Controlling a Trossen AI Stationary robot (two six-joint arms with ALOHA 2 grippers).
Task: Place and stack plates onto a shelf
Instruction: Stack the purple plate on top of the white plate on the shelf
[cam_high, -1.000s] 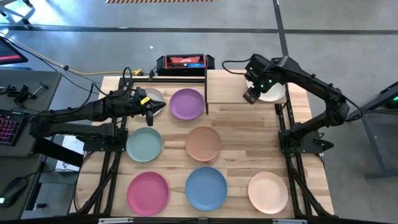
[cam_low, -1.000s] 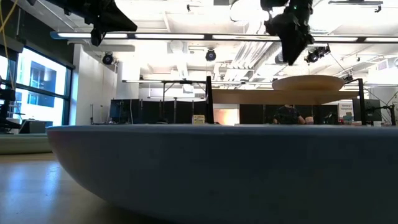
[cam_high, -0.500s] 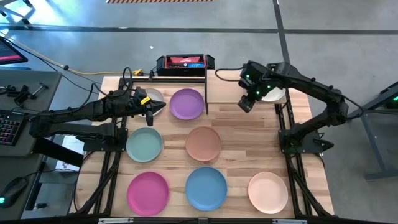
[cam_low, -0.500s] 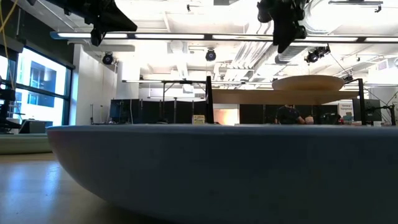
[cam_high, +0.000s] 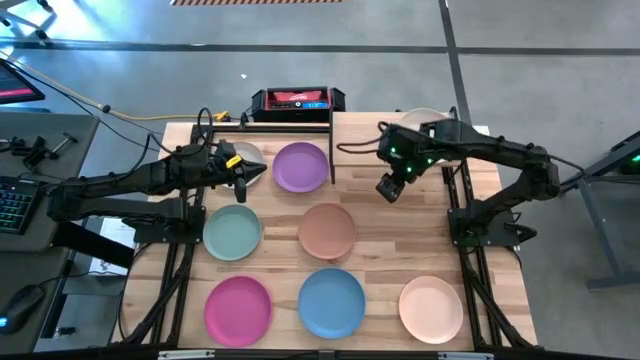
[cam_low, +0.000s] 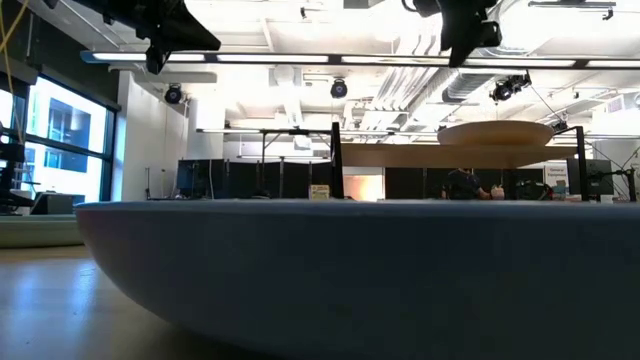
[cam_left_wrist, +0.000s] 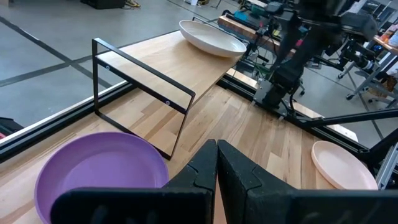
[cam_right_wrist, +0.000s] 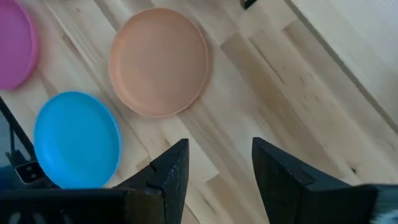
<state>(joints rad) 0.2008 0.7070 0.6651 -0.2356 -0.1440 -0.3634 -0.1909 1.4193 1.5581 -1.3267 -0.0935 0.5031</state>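
My right gripper (cam_high: 388, 188) is open and hangs above bare table in front of the shelf (cam_high: 362, 140), right of the purple plate (cam_high: 300, 167). A cream plate (cam_left_wrist: 211, 38) rests on the shelf board, also seen in the low view (cam_low: 495, 132). My left gripper (cam_high: 241, 177) is shut and empty, hovering over a white plate (cam_high: 249, 153) that it partly hides. On the table lie the terracotta (cam_high: 327, 230), mint (cam_high: 232, 232), pink (cam_high: 238, 308), blue (cam_high: 331, 302) and peach (cam_high: 431, 308) plates.
A red and black box (cam_high: 297, 100) sits at the table's far edge behind the purple plate. Black frame rails (cam_high: 462, 230) run along both table sides. The blue plate (cam_low: 350, 270) fills the low view's foreground. Bare wood lies between the shelf and the peach plate.
My right gripper has drawn away from the cream plate on the shelf, moving toward the table's left and near side and coming off the shelf over the table. The cream plate stays where it was on the shelf. The left arm has kept still.
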